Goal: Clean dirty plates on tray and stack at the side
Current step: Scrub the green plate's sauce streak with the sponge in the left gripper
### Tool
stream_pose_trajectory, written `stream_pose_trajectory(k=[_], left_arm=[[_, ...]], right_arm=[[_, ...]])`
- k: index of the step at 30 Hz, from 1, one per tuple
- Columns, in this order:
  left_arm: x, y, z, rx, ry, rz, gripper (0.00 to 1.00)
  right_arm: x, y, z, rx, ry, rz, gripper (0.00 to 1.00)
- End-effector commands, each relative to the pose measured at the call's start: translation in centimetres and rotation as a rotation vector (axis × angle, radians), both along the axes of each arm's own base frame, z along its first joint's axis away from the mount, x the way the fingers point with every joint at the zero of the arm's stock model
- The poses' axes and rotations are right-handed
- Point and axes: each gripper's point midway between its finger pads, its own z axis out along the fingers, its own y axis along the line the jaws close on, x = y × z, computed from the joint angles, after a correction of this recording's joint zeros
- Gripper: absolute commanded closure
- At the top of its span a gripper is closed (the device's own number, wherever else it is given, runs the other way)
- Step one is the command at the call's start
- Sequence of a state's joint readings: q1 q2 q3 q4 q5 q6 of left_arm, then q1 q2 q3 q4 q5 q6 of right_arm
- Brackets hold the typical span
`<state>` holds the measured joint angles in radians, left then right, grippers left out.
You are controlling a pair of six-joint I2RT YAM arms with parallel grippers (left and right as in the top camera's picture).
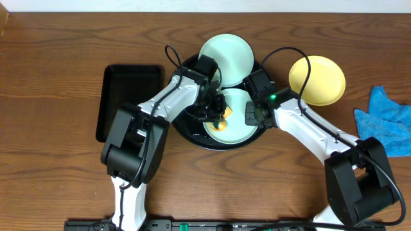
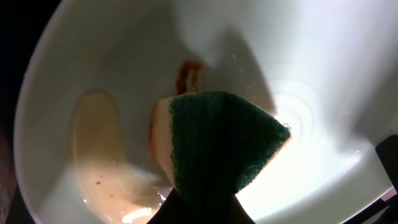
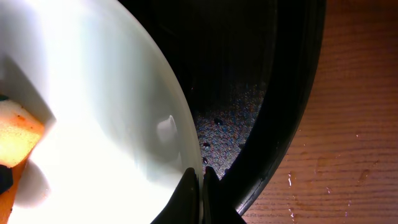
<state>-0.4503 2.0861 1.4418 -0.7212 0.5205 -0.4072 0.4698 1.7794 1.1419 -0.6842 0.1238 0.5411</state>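
A sponge (image 2: 217,149), yellow with a green scouring face, sits clamped at the tip of the left pincer (image 1: 218,110). A small rectangular black tray (image 1: 128,96) lies on the wooden table (image 1: 51,64), left of that pincer. A crumpled blue cloth (image 1: 388,122) lies well right of the right pincer (image 1: 252,114).

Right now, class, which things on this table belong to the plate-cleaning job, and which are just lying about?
Part of the job:
smeared plate
second mint plate
yellow plate
round tray
sponge

Just lying about:
rectangular tray
blue cloth
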Motion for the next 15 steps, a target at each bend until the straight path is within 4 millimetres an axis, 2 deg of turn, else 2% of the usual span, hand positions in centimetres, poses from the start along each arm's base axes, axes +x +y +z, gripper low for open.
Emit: stream_pose_trajectory(k=[1,10,15], left_arm=[[0.02,1.07,-1.99,0.054,0.009,0.002,0.92],[0.78,1.08,-2.16,0.061,-0.027,0.002,0.92],[0.91,1.01,-2.95,0.063,-0.022,0.003,0.92]], right_arm=[[-0.52,0.41,-0.4,-0.005,0.014,0.012,0.99],[-0.51,0.39,-0.4,-0.005,0.014,0.012,0.99],[-0.5,0.39,-0.39,-0.006,0.014,0.012,0.99]])
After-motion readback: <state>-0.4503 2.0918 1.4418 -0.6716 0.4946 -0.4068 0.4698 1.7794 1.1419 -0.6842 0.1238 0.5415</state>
